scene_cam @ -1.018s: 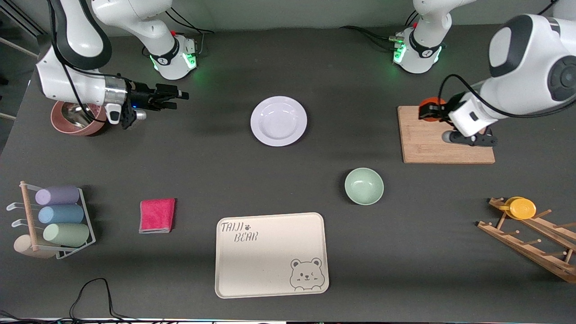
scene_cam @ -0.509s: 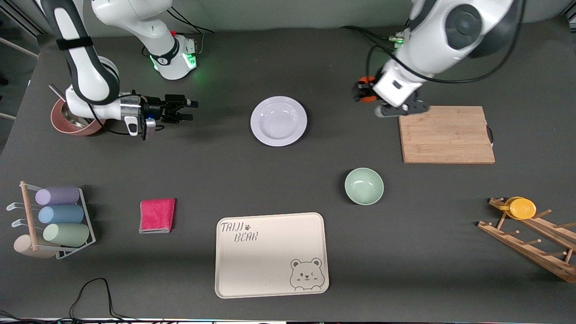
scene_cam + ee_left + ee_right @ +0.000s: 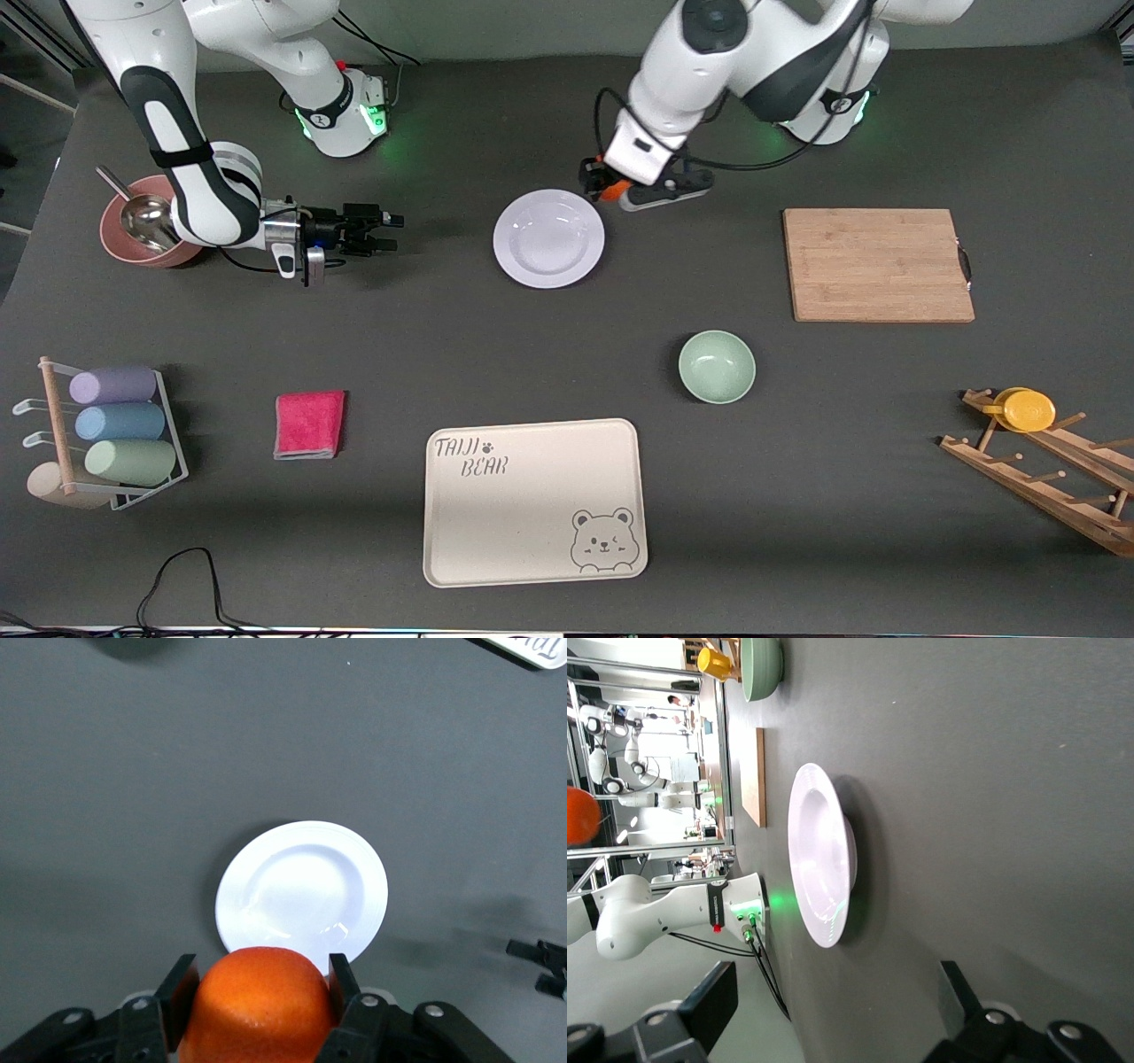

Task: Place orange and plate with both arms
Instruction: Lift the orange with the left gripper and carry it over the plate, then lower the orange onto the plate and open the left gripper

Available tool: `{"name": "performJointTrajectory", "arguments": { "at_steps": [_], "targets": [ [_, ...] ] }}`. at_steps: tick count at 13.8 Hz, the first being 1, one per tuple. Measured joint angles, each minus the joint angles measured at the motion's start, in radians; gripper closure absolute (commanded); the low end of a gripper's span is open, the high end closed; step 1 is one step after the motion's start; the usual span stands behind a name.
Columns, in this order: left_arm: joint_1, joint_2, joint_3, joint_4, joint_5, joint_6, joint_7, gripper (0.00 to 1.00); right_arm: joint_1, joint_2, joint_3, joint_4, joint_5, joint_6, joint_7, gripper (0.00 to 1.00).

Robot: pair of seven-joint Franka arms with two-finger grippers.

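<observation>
The white plate (image 3: 548, 238) lies on the dark table, midway between the two arms' bases. My left gripper (image 3: 601, 184) hangs over the plate's rim on the side toward the left arm's end, shut on the orange (image 3: 614, 190). In the left wrist view the orange (image 3: 261, 1005) fills the gap between both fingers, with the plate (image 3: 301, 890) just past it. My right gripper (image 3: 383, 232) is open and holds nothing, low over bare table between the pot and the plate. The right wrist view shows the plate (image 3: 822, 868) edge-on ahead of the open right gripper (image 3: 833, 1001).
A pale-green bowl (image 3: 717, 366) and a cream bear-print tray (image 3: 534, 501) lie nearer the front camera than the plate. A wooden cutting board (image 3: 877, 264) lies toward the left arm's end. A red-brown pot (image 3: 142, 232), pink cloth (image 3: 309, 424) and cup rack (image 3: 106, 434) are toward the right arm's end.
The left arm has carried the orange from over the cutting board to the plate's rim. The right gripper has moved a little toward the plate, still open.
</observation>
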Motion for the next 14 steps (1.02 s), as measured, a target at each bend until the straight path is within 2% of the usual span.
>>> {"name": "performJointTrajectory", "arguments": {
  "at_steps": [3,8,14],
  "targets": [
    [-0.09,0.134,0.0,-0.002,0.145,0.129,-0.164,1.0,0.0,0.05,0.0,0.0,0.039,-0.007,-0.058,0.0],
    [-0.177,0.352,0.005,0.013,0.379,0.266,-0.338,1.0,0.0,0.108,0.0,0.005,0.047,-0.037,-0.078,0.0],
    [-0.214,0.547,0.024,0.151,0.545,0.274,-0.451,1.0,-0.001,0.144,0.0,0.01,0.048,-0.037,-0.079,0.0]
  ]
}}
